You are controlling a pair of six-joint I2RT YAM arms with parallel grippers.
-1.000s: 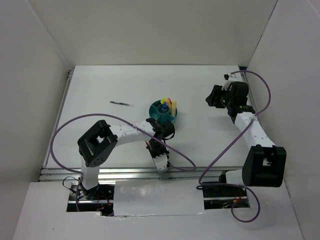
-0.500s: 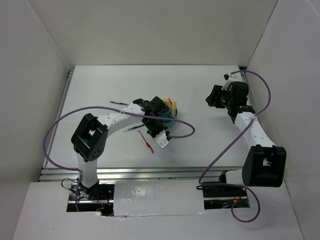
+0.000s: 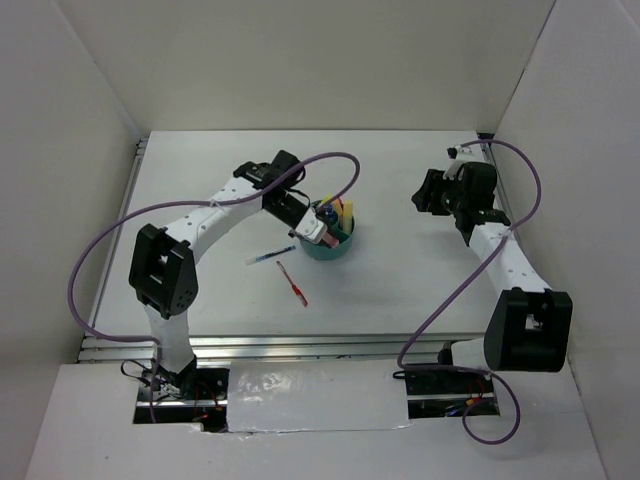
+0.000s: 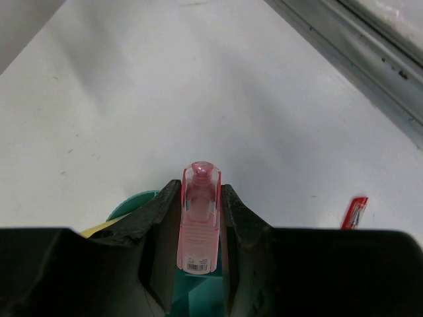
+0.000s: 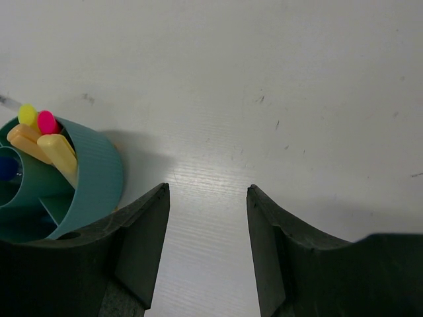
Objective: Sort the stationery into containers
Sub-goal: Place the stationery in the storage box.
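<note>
top view, left gripper [image 3: 322,226]: is hanging right over the teal organiser [image 3: 335,247] in the middle of the table [image 3: 420,290]; the pink marker it is holding shows at its fingertips.
top view, right gripper [image 3: 430,195]: is hovering over bare table, well apart from the organiser, on its right side.
top view, loose pens: a blue pen [image 3: 270,256] and a red pen [image 3: 293,283] are lying on the table near the organiser's left side, apart from each other.
left wrist, left gripper [image 4: 200,189]: is pinching a pink marker [image 4: 198,228] between both fingers, its clear cap pointing away from the camera.
left wrist, organiser [image 4: 135,203]: its teal rim is showing directly under the marker; the red pen [image 4: 355,212] is lying off to the right.
right wrist, right gripper [image 5: 208,191]: is standing open, with only table showing between its fingers.
right wrist, organiser [image 5: 96,175]: is sitting at the left edge, apart from the fingers, carrying two pale yellow markers [image 5: 56,150], a yellow tip [image 5: 28,114] and a pink tip [image 5: 47,122] together in one outer compartment.
</note>
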